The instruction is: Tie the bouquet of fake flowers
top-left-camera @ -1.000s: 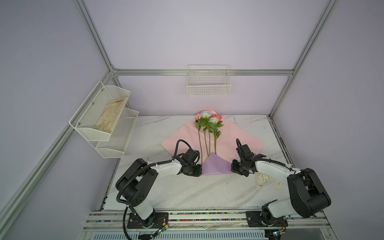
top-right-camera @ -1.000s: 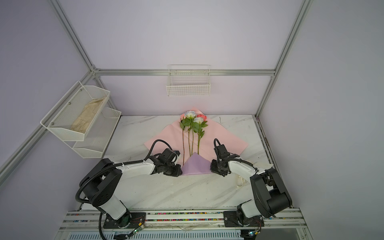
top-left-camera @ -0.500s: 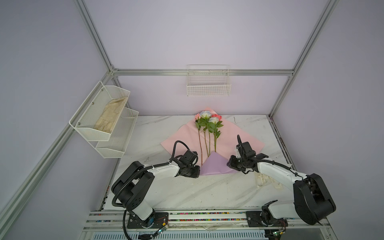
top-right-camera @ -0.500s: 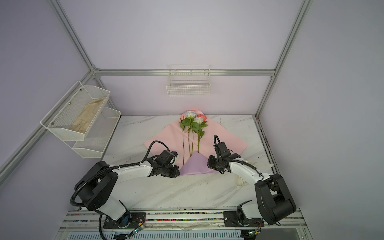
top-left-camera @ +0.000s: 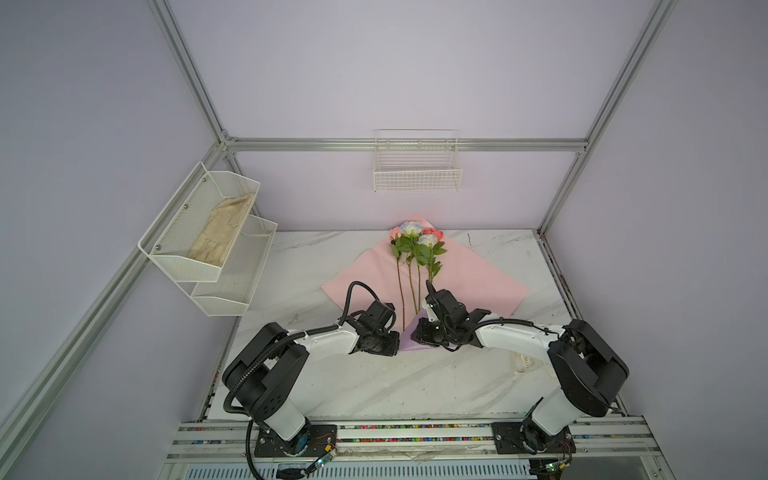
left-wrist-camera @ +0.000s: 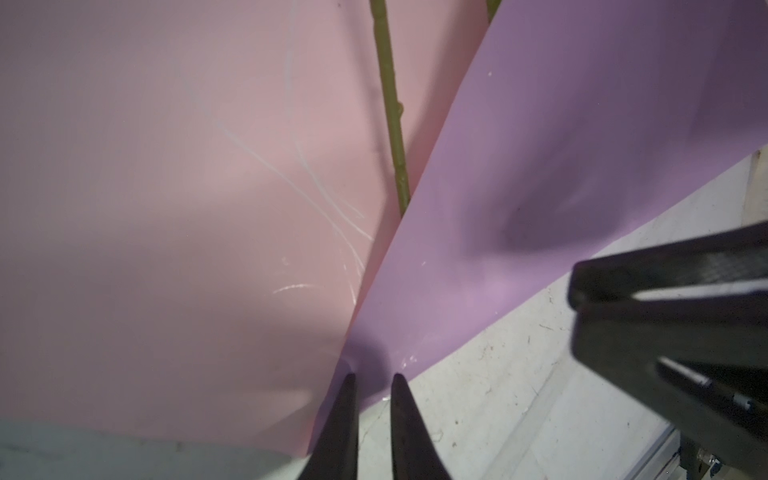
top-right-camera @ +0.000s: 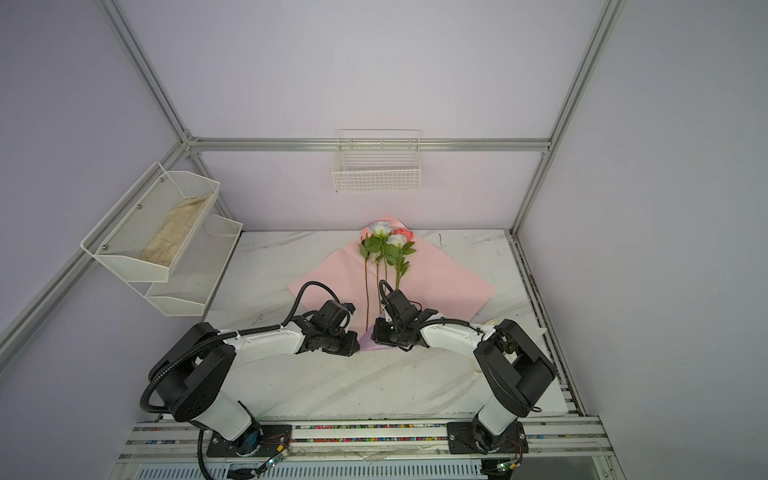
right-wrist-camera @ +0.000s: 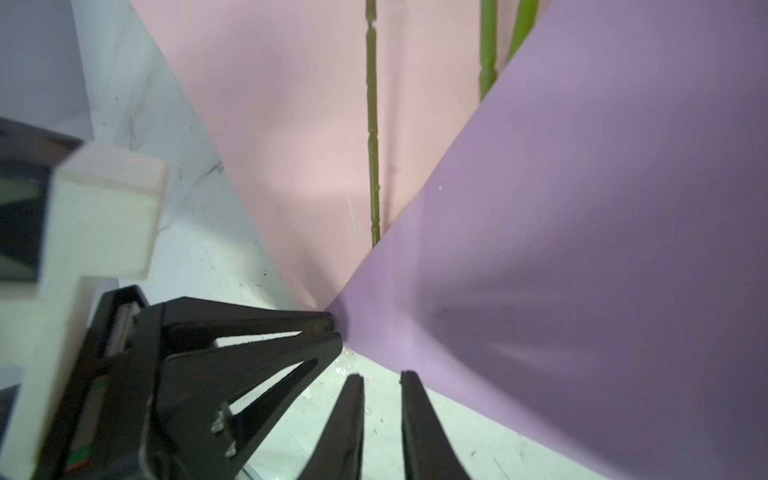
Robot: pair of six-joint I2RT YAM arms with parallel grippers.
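Bouquet (top-left-camera: 415, 249) lies mid-frame in both top views on pink paper (top-left-camera: 469, 282) on the tabletop (top-left-camera: 374, 386). Left pincer (top-left-camera: 395, 347) and right pincer (top-left-camera: 415, 334) meet at the paper's lilac flap (top-left-camera: 406, 341).

Left wrist view: the left pincer (left-wrist-camera: 374, 376), lower centre, straddles the flap's fold corner.

Right wrist view: the right pincer (right-wrist-camera: 380, 375) has its tips slightly apart over the tabletop, beside the flap's edge.

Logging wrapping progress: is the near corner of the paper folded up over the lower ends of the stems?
Yes, a lilac flap of the wrap paper covers the lower ends of the stems.
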